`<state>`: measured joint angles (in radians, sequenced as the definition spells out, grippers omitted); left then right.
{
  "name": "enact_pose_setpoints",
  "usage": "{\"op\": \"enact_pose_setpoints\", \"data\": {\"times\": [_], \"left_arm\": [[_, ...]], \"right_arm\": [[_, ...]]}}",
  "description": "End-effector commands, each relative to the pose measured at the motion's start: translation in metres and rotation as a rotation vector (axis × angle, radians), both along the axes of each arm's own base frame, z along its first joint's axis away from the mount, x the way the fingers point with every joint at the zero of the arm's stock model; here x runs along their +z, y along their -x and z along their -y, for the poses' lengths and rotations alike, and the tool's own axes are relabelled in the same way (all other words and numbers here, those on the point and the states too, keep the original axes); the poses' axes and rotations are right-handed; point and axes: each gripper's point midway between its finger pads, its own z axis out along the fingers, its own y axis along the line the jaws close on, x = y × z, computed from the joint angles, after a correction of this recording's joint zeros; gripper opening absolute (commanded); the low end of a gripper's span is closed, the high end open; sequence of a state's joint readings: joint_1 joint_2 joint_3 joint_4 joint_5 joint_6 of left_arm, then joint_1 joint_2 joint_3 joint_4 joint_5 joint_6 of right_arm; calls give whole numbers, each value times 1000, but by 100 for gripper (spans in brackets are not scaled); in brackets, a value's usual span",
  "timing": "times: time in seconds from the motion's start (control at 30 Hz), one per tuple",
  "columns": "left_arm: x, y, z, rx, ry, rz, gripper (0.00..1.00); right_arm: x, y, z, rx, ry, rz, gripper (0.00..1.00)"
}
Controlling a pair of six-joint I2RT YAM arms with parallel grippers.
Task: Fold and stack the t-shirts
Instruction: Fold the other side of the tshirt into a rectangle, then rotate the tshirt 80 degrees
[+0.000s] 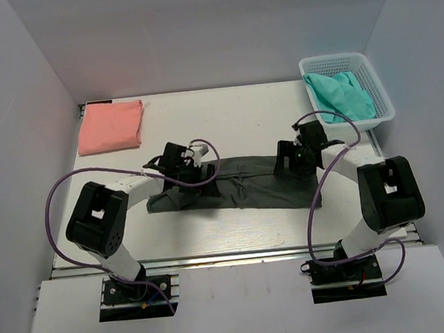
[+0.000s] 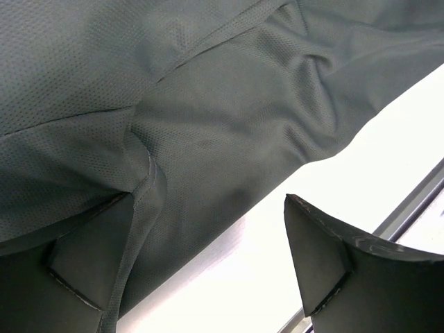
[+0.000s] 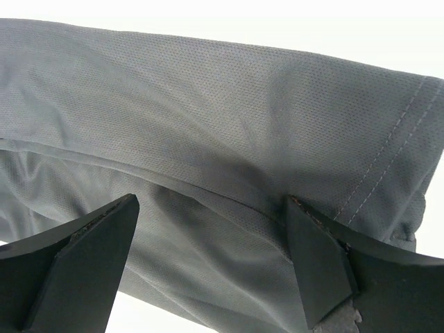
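Charcoal t-shirt (image 1: 244, 186): lies mid-counter (image 1: 225, 119) as a long, creased band between the arms.
Salmon t-shirt (image 1: 110, 126): folded flat at the far-left corner.
Teal t-shirts (image 1: 343, 96): bunched in the white basket (image 1: 341, 58), far right.
Left gripper (image 2: 208, 260): released, jaws wide, low over the band's near edge.
Right gripper (image 3: 215, 257): released, jaws wide over the stitched hem, holding nothing.
Handling: light, limp mesh knit that likely sags and slides. Pinching all layers at the hemmed ends looks safest.

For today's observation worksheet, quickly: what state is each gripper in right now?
Left gripper: open, jaws apart over the dark grey t-shirt, holding nothing.
Right gripper: open over the same shirt, holding nothing.
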<state>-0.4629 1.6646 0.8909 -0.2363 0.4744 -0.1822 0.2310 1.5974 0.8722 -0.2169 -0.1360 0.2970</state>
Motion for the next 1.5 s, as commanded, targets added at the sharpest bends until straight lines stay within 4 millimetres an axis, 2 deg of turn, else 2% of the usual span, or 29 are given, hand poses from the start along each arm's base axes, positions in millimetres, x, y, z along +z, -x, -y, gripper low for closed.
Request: {"op": "enact_pose_setpoints", "data": {"times": [0.0,0.07,0.13,0.23,0.3,0.43,0.53,0.67,0.73,0.77,0.8,0.83,0.87,0.9,0.93,0.97,1.0,1.03,1.07,1.1,1.13,1.2,1.23,1.27,1.3,1.33,1.37,1.4,1.47], "left_arm": [[20,-7,-2,31,-12,57,99],[25,-11,-9,72,-50,65,99],[36,-26,-19,145,-108,102,99],[49,-36,-36,251,-183,130,99],[61,-45,-50,323,-192,153,99],[52,-51,-81,507,-290,153,99],[40,-50,-93,573,-337,100,99],[0,-56,-118,707,-414,-30,99],[-5,-70,-118,719,-378,-51,99],[-8,-76,-113,711,-358,-52,99],[-13,-92,-111,691,-344,-41,99],[-25,-91,-109,668,-356,-59,99],[-17,-112,-105,666,-334,-32,99],[-20,-122,-102,633,-341,-21,99],[-6,-149,-90,608,-300,23,99],[-27,-158,-85,581,-318,-2,99],[-29,-173,-79,562,-307,10,99],[-6,-208,-61,507,-242,87,99],[-7,-223,-55,491,-235,98,99],[-43,-232,-51,471,-262,49,99],[-10,-273,-33,442,-194,144,99],[-16,-294,-13,398,-164,143,99],[-16,-318,10,341,-74,176,99],[-12,-330,26,326,-14,214,99],[-6,-340,34,329,38,247,99],[-14,-339,42,318,86,238,99],[-9,-342,49,336,145,241,99],[-1,-355,53,342,195,314,99],[-3,-362,55,365,219,332,99]], "right_arm": [[24,-12,3,-12,11,78,90],[35,-17,5,-14,22,108,90],[41,-20,10,-27,44,128,90],[46,-27,15,-47,67,153,90],[46,-29,11,-39,57,157,90],[34,-30,4,-26,24,132,90],[30,-32,1,-23,15,120,90],[16,-30,6,-46,41,90,90],[8,-23,7,-43,45,57,90],[7,-21,6,-49,41,48,90],[0,-12,2,-44,30,15,90],[-3,-8,1,-37,20,8,90],[-5,-1,-9,-15,-22,-15,90],[-11,11,-12,-4,-39,-39,90],[-18,30,-25,53,-85,-82,90],[-24,44,-28,69,-97,-112,90],[-28,54,-32,88,-111,-137,90],[-24,73,-51,172,-165,-160,90],[-33,97,-51,194,-168,-211,90],[-33,108,-54,215,-179,-230,90],[-23,123,-70,297,-203,-216,90],[-23,150,-75,390,-215,-247,90],[-16,163,-88,475,-226,-233,90],[-10,168,-92,510,-236,-219,90],[-1,170,-100,570,-254,-191,90],[4,181,-110,636,-265,-179,90],[9,182,-115,664,-277,-156,90],[20,183,-125,717,-317,-118,90],[27,189,-136,808,-337,-72,90]]}}
